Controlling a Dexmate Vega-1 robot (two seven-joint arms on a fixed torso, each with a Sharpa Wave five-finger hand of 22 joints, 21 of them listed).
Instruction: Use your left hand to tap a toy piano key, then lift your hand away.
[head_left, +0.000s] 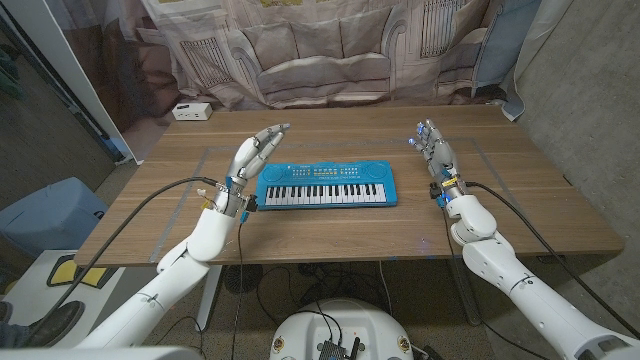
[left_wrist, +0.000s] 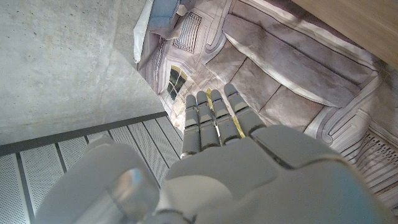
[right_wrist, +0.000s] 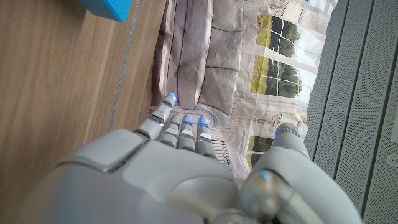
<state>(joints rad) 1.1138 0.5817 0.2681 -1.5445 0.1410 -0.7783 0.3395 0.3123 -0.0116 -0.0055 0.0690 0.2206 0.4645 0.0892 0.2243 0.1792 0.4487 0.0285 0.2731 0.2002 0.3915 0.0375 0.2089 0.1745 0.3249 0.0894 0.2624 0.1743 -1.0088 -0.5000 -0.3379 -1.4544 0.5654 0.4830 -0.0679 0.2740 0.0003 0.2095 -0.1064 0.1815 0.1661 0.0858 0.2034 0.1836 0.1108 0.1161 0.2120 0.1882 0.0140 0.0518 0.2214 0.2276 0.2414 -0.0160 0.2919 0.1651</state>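
Two robot hands wait empty, fingers extended: left robot hand (head_left: 252, 160) raised at nine o'clock of the piano (head_left: 326, 185) mid-desk (head_left: 540, 215), right robot hand (head_left: 434, 150) at three. A slanted descent could press several keys.

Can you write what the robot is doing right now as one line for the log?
left hand: open, raised beside toy piano, not touching | right hand: open, apart from piano | keys: untouched

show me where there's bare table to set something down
Bare wood lies between the toy piano and the near table edge, and behind the piano up to the white box. It is tighter at the piano's ends, beside the left hand and right hand.
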